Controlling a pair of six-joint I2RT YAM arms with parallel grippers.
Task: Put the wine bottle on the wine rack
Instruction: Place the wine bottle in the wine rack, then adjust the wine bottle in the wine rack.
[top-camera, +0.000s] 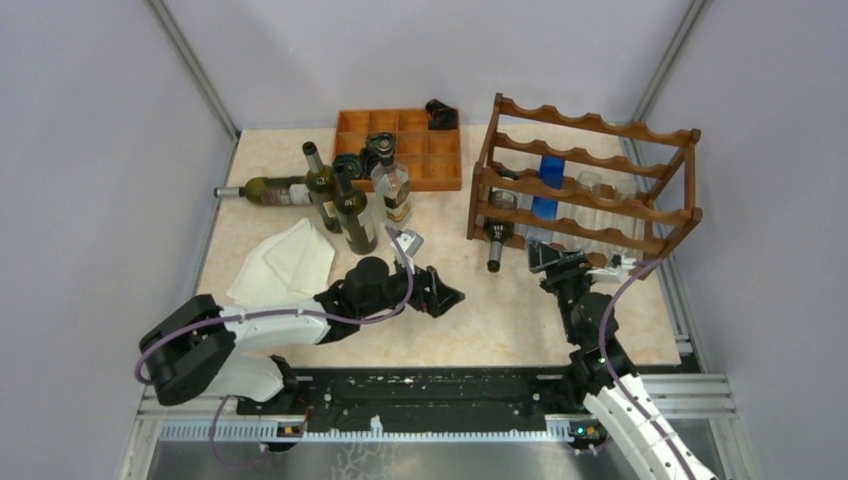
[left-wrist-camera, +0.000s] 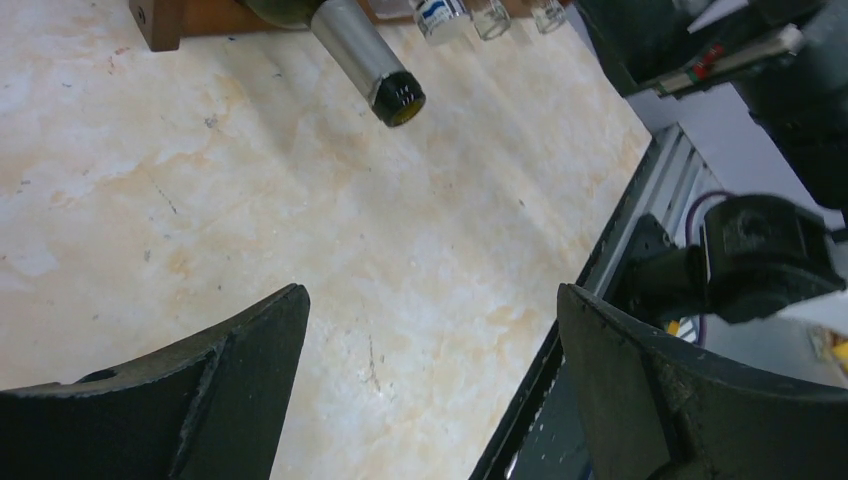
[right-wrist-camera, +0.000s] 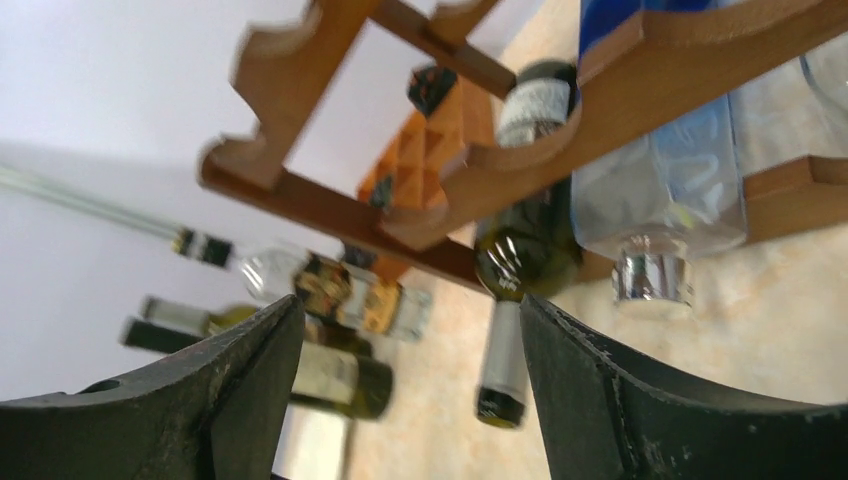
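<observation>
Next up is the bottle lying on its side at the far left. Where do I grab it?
I'd take the lying bottle around its neck, from above with the left gripper: the neck points left, clear of the others, while upright bottles crowd its base.

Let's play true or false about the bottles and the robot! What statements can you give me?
1. A dark wine bottle lies in the wine rack with its neck poking out. True.
2. The left gripper is holding a bottle. False: it is open and empty above the table.
3. A white cloth lies on the table. True.
4. Every bottle left of the rack stands upright. False: one green bottle lies on its side.
</observation>
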